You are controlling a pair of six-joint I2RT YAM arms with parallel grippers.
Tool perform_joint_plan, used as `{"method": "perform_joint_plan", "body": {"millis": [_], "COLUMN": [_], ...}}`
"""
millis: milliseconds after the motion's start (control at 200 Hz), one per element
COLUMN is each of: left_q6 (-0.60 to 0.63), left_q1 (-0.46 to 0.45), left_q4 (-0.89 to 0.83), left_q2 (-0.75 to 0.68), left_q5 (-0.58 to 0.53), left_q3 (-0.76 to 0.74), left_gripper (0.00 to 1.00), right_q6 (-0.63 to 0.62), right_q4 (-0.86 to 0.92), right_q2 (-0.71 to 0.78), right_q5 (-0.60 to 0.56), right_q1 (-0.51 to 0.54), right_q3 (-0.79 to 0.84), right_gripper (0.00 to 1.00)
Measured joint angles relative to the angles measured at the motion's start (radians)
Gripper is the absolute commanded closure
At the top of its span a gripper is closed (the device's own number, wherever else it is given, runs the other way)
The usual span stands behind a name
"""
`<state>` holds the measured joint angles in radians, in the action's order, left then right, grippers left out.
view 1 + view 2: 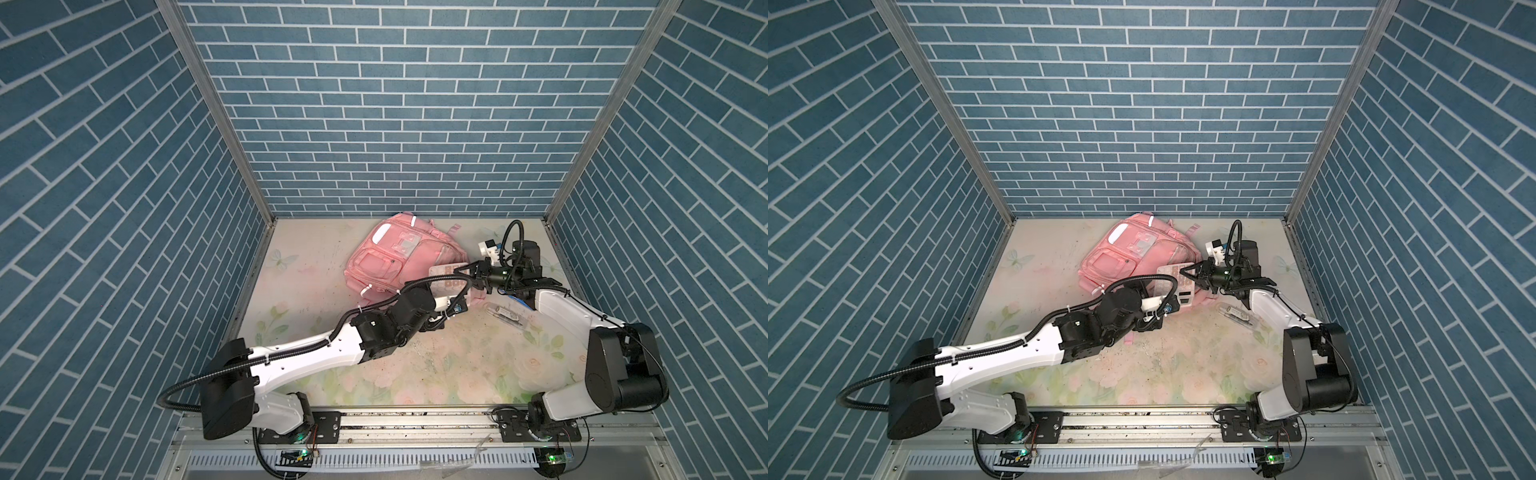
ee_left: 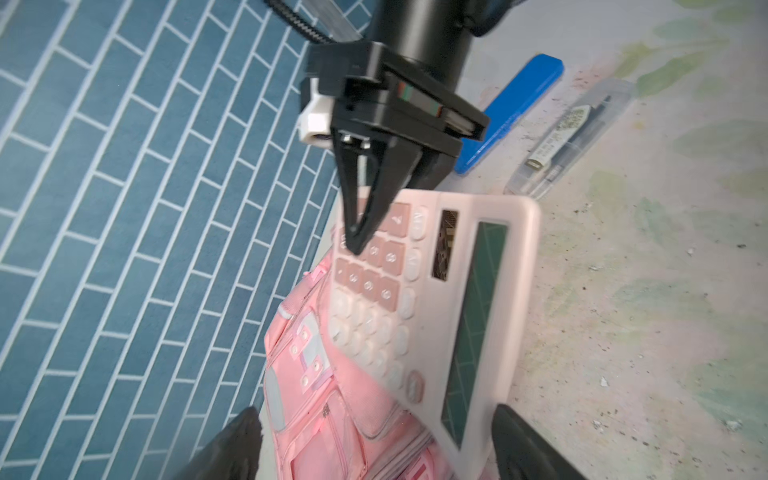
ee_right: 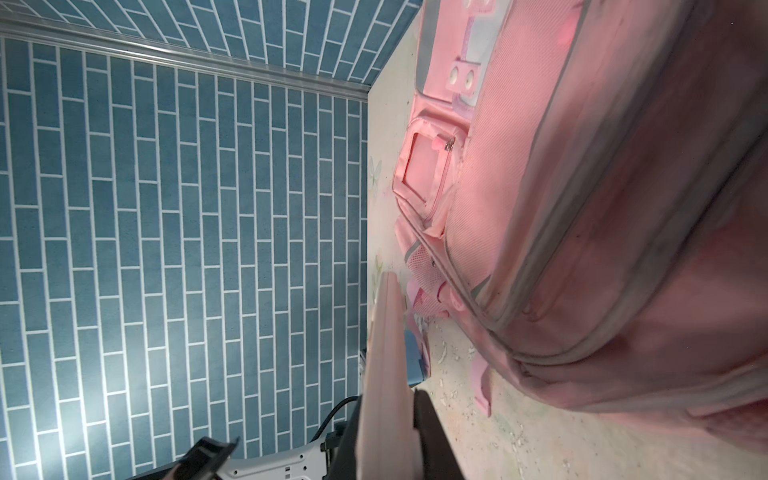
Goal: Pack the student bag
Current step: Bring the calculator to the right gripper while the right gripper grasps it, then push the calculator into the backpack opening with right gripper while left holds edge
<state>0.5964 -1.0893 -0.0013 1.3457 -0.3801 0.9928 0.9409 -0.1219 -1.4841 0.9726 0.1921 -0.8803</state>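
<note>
The student bag point(image 1: 384, 262) point(image 1: 1121, 262), a big pink backpack, lies front-up at the back middle of the table. A pink calculator point(image 1: 451, 277) point(image 1: 1180, 283) point(image 2: 436, 291) hangs over its near right corner. My right gripper point(image 1: 462, 271) point(image 1: 1188, 273) point(image 3: 388, 432) is shut on one end of the calculator, seen edge-on point(image 3: 388, 353) between its pads. My left gripper point(image 2: 376, 419) is open, with its two fingers wide on either side of the calculator's display end and apart from it. In the right wrist view the bag point(image 3: 582, 208) fills the side next to the calculator.
A clear pen case point(image 1: 505, 316) point(image 1: 1237, 314) point(image 2: 569, 137) lies on the floral table right of the bag. A blue flat object point(image 2: 511, 112) lies beside it, under the right arm. Blue brick walls close in the back and both sides.
</note>
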Motion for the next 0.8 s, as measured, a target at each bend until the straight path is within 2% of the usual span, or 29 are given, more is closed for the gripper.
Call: {"method": "perform_joint_plan", "body": {"millis": [150, 370, 590, 800], "left_q6": [-0.155, -0.400, -0.646, -0.793], "left_q1": [0.072, 0.203, 0.251, 0.212], "left_q4": [-0.034, -0.138, -0.248, -0.348], "left_q2": [-0.063, -0.037, 0.130, 0.311], "left_q5": [0.016, 0.118, 0.210, 0.237], "left_q3": [0.027, 0.087, 0.201, 0.336], "left_gripper": [0.13, 0.13, 0.13, 0.13], "right_q6": [-0.023, -0.064, -0.131, -0.211], "right_q4": [0.000, 0.003, 0.048, 0.114], "right_q2": [-0.006, 0.040, 0.213, 0.403], "right_q5": [-0.058, -0.159, -0.286, -0.467], "right_q1": [-0.036, -0.102, -0.209, -0.254], "right_q3": [0.002, 0.043, 0.095, 0.121], "right_gripper": [1.00, 1.00, 1.00, 1.00]}}
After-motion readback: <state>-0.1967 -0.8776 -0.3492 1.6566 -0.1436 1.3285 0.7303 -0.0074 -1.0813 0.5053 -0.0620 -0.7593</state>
